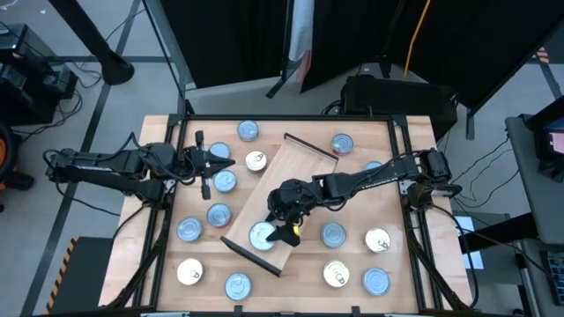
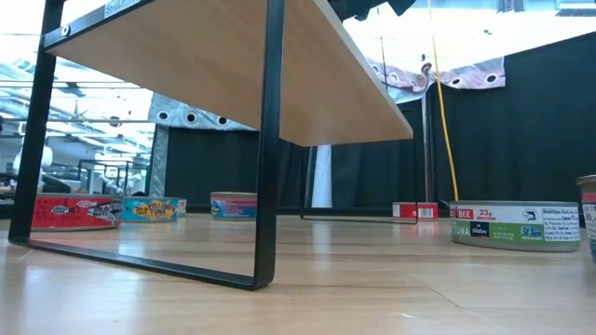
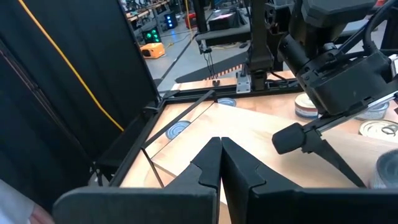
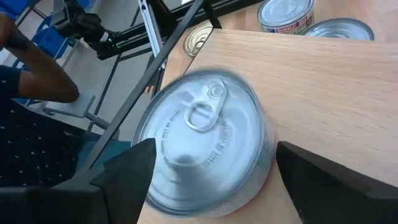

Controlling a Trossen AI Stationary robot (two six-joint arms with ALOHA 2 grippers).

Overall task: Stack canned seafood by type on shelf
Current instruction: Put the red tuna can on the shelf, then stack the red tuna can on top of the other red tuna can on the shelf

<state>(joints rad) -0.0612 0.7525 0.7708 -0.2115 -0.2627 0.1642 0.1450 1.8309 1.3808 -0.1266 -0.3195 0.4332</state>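
Right end effector (image 1: 284,231): we see it spread wide over the shelf (image 1: 291,180).
Tin (image 4: 205,146): silver pull-tab top, resting on the shelf between the open fingers (image 4: 127,171).
Left end effector (image 3: 222,163): pressed together, waiting well apart above the tabletop (image 1: 401,207).

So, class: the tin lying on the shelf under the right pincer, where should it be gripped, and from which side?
Grip the tin by its round side wall, coming in at a slant from the right. It lies flat on the shelf, pull-tab up, and high enough for a slanted approach. The open right pincer already straddles it.
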